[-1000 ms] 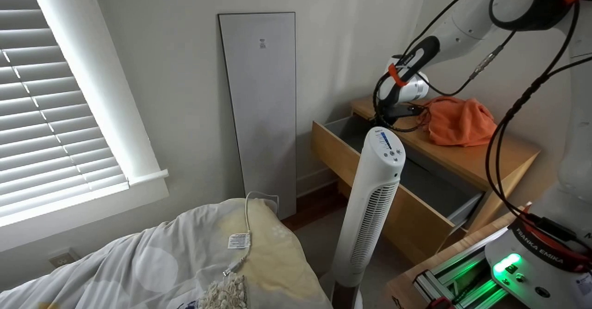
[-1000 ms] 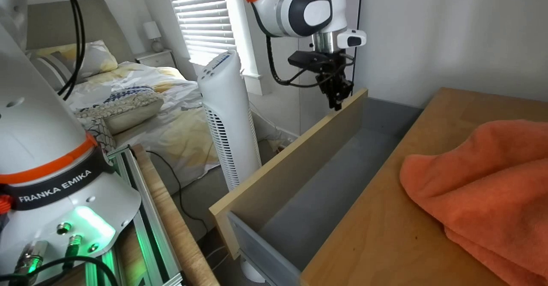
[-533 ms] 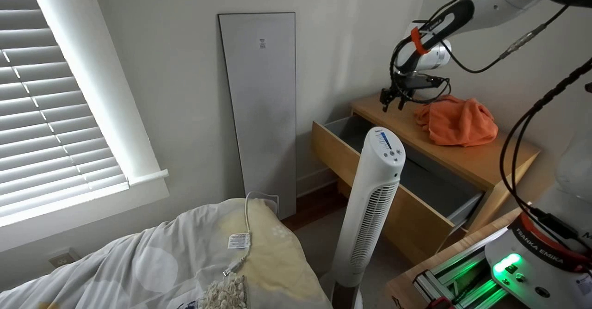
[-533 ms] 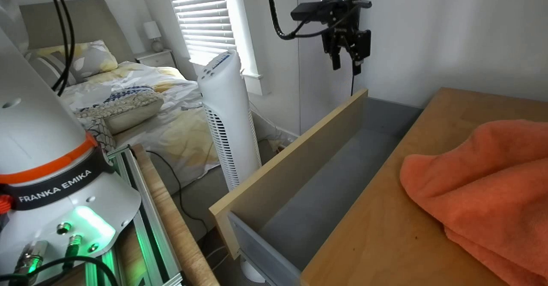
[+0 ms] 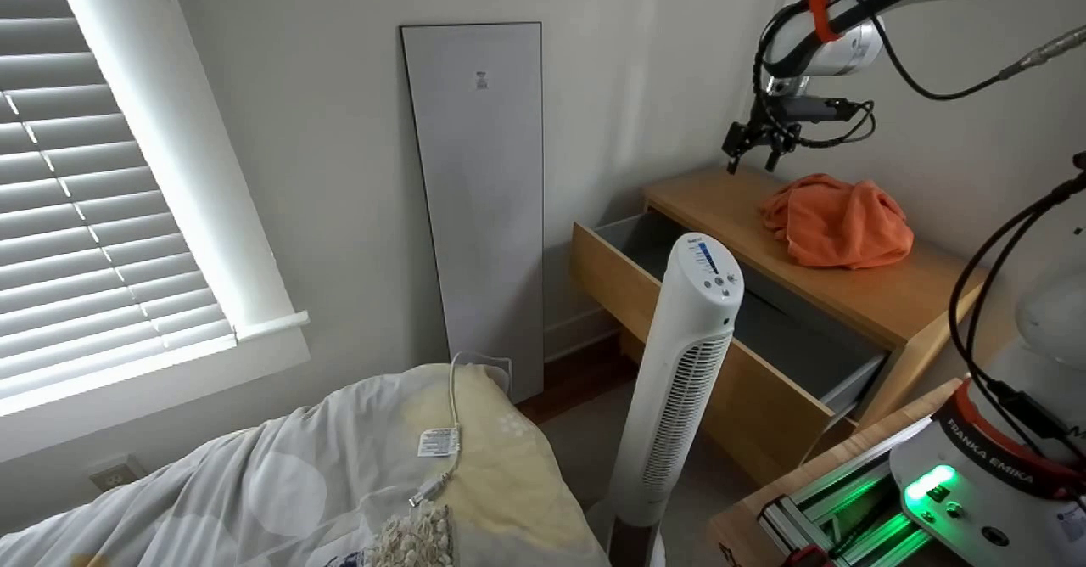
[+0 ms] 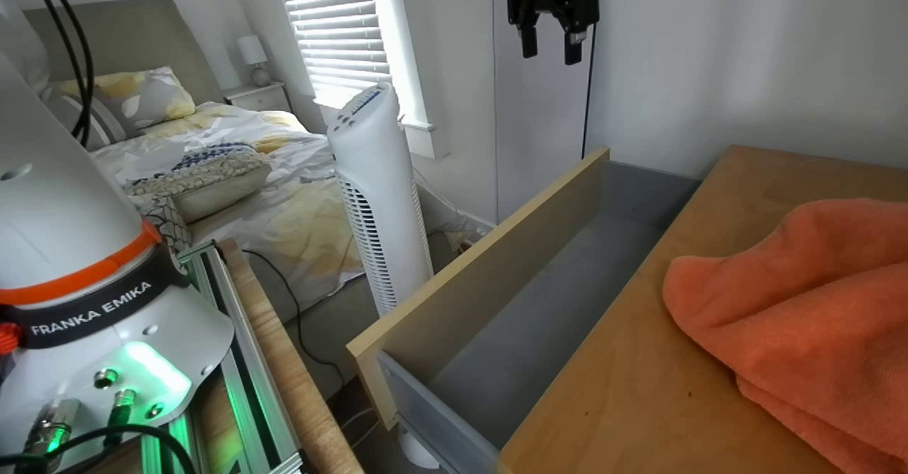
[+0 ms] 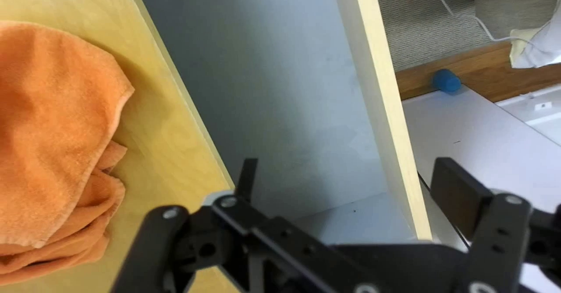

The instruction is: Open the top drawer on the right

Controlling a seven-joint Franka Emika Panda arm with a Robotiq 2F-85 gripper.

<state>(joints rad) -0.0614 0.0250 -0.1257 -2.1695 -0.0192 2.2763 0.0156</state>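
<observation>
While the arm point(image 5: 836, 45) reaches above the dresser point(image 6: 638, 367), its gripper point(image 6: 551, 52) hangs pointing downward, with fingers point(image 6: 529, 41) well apart. Below the gripper is the top drawer point(image 6: 511, 268), pulled out. Also beneath, an orange cloth point(image 6: 794, 304) lies on the dresser; out to the gripper's side stands a white fan point(image 5: 679, 372), and farther away, a bed point(image 5: 365, 440).

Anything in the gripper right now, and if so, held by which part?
Nothing is held: the gripper hangs open in the air, clear of the drawer.
</observation>
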